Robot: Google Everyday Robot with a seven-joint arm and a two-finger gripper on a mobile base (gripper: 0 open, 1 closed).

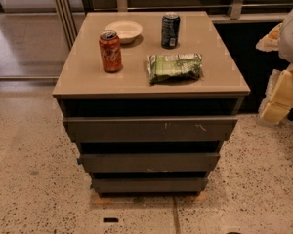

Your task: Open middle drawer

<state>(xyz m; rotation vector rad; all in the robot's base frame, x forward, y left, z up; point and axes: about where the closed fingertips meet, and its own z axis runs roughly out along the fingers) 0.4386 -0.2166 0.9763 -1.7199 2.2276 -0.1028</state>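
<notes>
The middle drawer (149, 162) is a plain dark grey-brown front, second of three stacked in a low cabinet. It sits closed, in line with the others. The widest front (150, 129), with pale scratches, is above it, and the narrowest front (149, 185) is below. My gripper (282, 97) shows as white and cream parts at the right edge of the camera view, beside the cabinet's right side, higher than the top drawer. It is well apart from the middle drawer and touches nothing.
On the cabinet's beige top (88, 77) stand an orange soda can (110, 51), a dark can (170, 30), a white bowl (123, 31) and a green snack bag (175, 67). Speckled floor lies in front. A dark wall and rails run behind.
</notes>
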